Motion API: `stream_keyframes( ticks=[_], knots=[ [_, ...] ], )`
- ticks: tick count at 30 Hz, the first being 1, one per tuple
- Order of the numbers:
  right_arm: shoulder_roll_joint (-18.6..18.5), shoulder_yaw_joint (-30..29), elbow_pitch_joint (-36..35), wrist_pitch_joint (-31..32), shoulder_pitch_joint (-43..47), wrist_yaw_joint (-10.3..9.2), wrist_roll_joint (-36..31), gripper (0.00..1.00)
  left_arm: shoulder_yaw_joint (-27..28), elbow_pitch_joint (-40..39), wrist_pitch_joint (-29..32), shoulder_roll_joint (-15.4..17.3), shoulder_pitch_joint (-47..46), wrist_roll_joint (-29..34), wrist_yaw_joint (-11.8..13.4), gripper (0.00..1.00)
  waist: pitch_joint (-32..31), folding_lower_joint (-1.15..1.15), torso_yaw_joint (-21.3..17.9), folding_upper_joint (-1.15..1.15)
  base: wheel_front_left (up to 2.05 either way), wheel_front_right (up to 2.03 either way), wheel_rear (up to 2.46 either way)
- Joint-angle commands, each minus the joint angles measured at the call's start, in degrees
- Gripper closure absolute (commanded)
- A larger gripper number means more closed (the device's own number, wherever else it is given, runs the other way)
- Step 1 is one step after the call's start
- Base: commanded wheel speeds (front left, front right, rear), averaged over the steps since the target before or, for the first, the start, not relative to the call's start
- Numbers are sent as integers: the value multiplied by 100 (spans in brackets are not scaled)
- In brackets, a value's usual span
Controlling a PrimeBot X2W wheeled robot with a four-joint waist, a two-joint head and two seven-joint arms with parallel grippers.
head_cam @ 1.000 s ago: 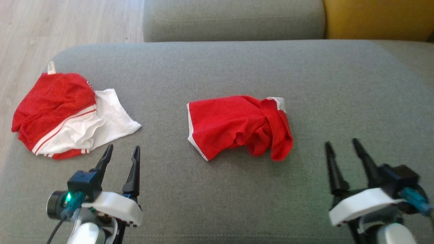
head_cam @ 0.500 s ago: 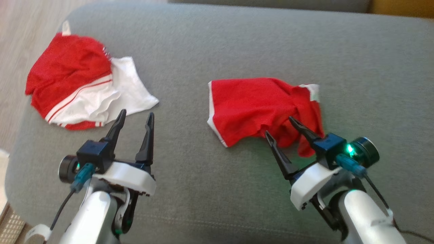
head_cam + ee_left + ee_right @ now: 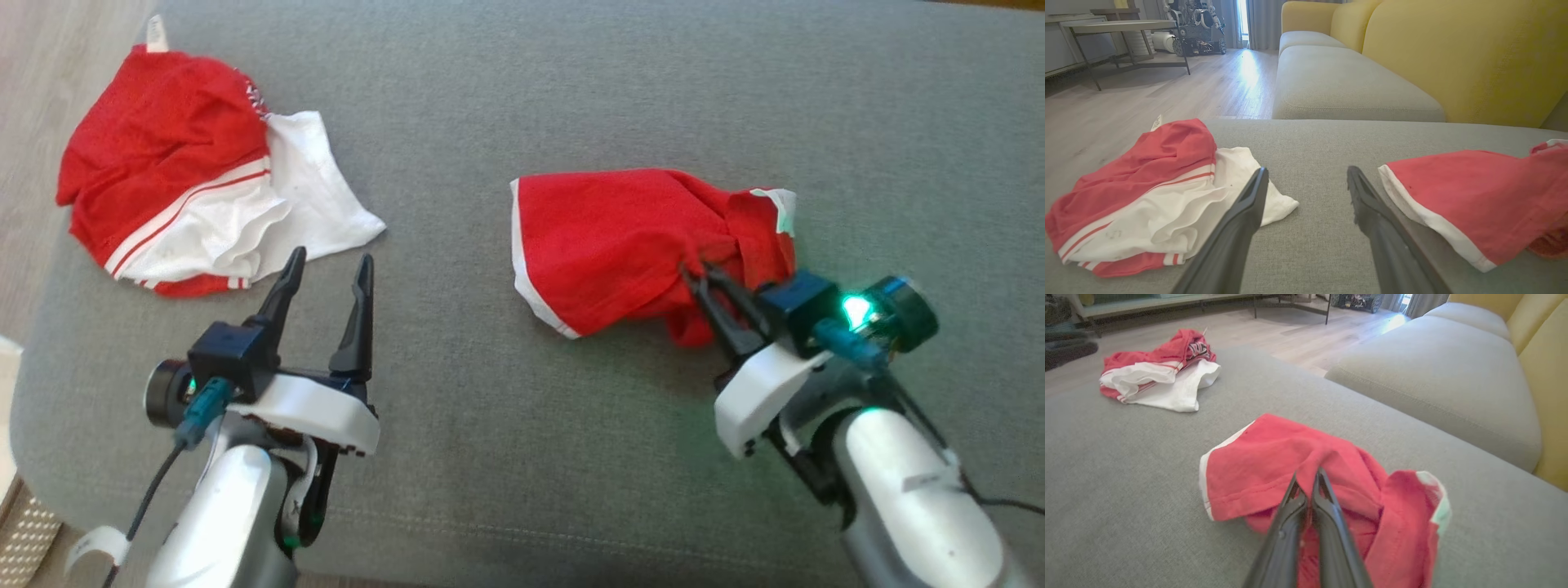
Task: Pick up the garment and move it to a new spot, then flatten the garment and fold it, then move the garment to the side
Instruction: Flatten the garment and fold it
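The right gripper (image 3: 700,276) is clamped on a fold of the red white-trimmed garment (image 3: 608,245). The left gripper (image 3: 329,263), fingers apart, hovers near the red-and-white garment (image 3: 175,188) at the left.

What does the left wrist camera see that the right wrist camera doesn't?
Left wrist camera, not the right: the left gripper, its two fingers spread open above the grey cushion. Right wrist camera, not the left: the right gripper, shut, pinching a fold of the red garment. Both: the red garment, the red-and-white garment lying apart from it, the grey cushion and the yellow sofa back.
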Motion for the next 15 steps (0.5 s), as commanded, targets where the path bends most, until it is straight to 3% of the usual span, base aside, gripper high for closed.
stream_keyframes(
  ticks=[1, 9, 15],
  knots=[
    [24, -30, -320, -52, -190, 23, -49, 100, 277, -172, -69, 77, -249, 70, -29, 0, -45, 0, -73, 0, 0, 0, 0],
    [138, -1333, -858, -134, -420, 23, -228, 100, 400, -263, -70, 119, -207, 163, -60, 0, -41, 0, -413, 0, 0, 0, 0],
    [20, -2473, -695, 64, -492, 23, -305, 100, 398, -328, -70, 139, -290, 265, -71, 0, 158, 0, -554, 0, 0, 0, 0]
  ],
)
